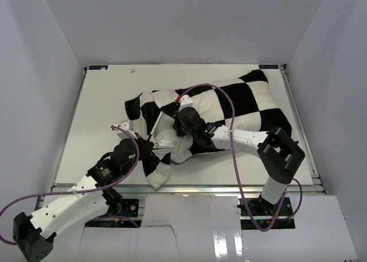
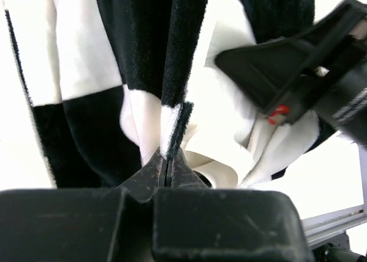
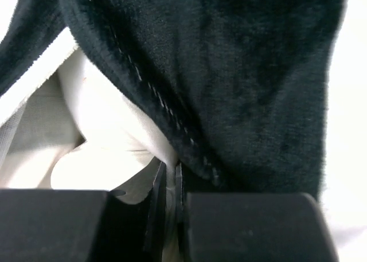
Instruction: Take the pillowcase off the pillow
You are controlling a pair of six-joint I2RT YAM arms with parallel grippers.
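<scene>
White bench, boxed by pale walls, carries the checkered pillowcase at its middle; left jaws clamp its hem, right jaws pinch the pillow.

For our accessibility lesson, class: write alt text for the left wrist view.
The left gripper is shut on an edge of the black-and-white checkered pillowcase. The white pillow shows behind it, the right gripper reaching in from the right.

1. White table, with the checkered pillowcase sprawling across its middle and right.
2. White fabric bulges at its near-left mouth, possibly the pillow.
3. One checkered corner reaches the near edge.
</scene>
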